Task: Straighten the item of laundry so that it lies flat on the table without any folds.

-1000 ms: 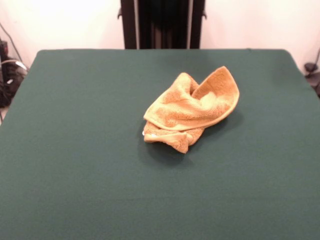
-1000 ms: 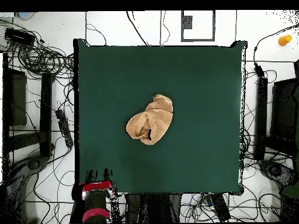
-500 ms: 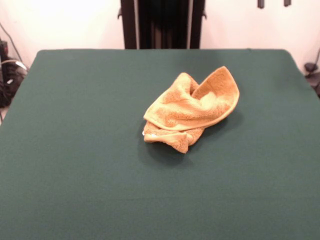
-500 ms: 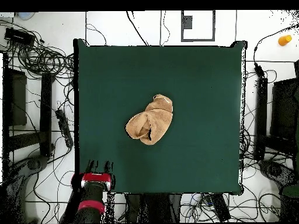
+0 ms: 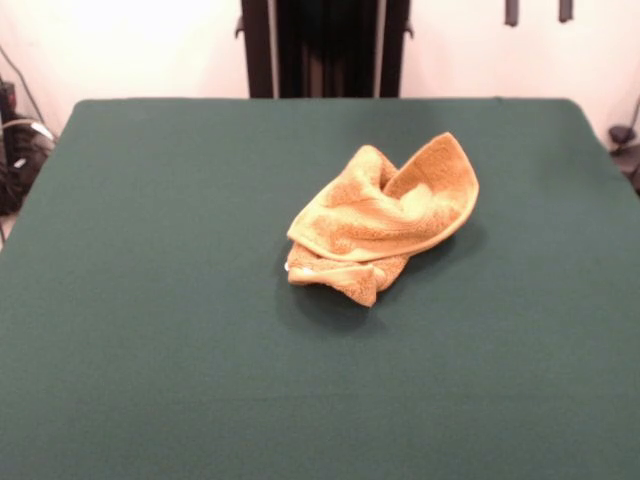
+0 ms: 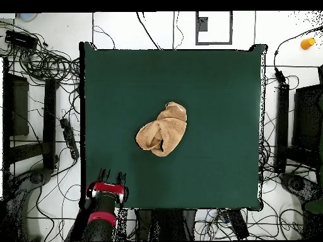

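Note:
The item of laundry (image 5: pixel 385 215) is a golden-orange towel lying crumpled near the middle of the dark green table (image 5: pixel 150 300). One flap stands up at its far right and a folded corner points toward the near side. From overhead the towel (image 6: pixel 163 130) is a bunched lump at the centre of the table (image 6: pixel 214 94). My gripper (image 5: pixel 538 12) shows only as two dark fingertips at the top edge, well apart, open and holding nothing. In the overhead view the gripper (image 6: pixel 110 178) hangs over the table's bottom left corner, far from the towel.
Cables and black stands (image 6: pixel 50 113) crowd the floor on both sides of the table. A small orange object (image 6: pixel 307 43) lies on the floor at the top right. The dark pedestal column (image 5: pixel 325 45) rises behind the far edge.
The arm has moved in from beyond the table's corner to over its edge. The fingertips, absent a second ago, now show lower in the front view. The towel has not moved.

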Action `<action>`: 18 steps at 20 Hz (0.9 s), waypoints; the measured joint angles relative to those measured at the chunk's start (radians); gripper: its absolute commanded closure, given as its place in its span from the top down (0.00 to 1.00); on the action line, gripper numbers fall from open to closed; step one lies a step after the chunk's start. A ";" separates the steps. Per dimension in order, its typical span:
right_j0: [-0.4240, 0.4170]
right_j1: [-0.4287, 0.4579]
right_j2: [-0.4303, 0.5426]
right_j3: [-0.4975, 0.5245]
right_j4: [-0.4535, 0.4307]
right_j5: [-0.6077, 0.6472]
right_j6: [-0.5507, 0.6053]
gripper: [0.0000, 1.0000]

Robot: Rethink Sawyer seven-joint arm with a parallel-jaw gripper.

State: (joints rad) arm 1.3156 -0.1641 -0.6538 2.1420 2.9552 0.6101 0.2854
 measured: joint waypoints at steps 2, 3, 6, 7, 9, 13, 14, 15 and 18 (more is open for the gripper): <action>-0.012 0.008 -0.008 -0.010 0.001 0.001 0.000 1.00; -0.015 0.013 -0.011 -0.015 0.002 0.001 0.000 1.00; -0.028 0.047 -0.033 -0.050 0.009 0.013 0.000 1.00; -0.030 0.056 -0.037 -0.058 0.010 0.018 0.000 1.00; -0.036 0.090 -0.055 -0.089 0.016 0.044 0.000 1.00; -0.042 0.134 -0.077 -0.129 0.023 0.087 0.001 1.00; -0.044 0.140 -0.080 -0.135 0.024 0.095 0.001 1.00; -0.047 0.146 -0.082 -0.142 0.023 0.103 0.001 1.00; -0.057 0.159 -0.084 -0.160 0.023 0.128 0.001 1.00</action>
State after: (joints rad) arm 1.2587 -0.0053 -0.7379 1.9822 2.9782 0.7381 0.2867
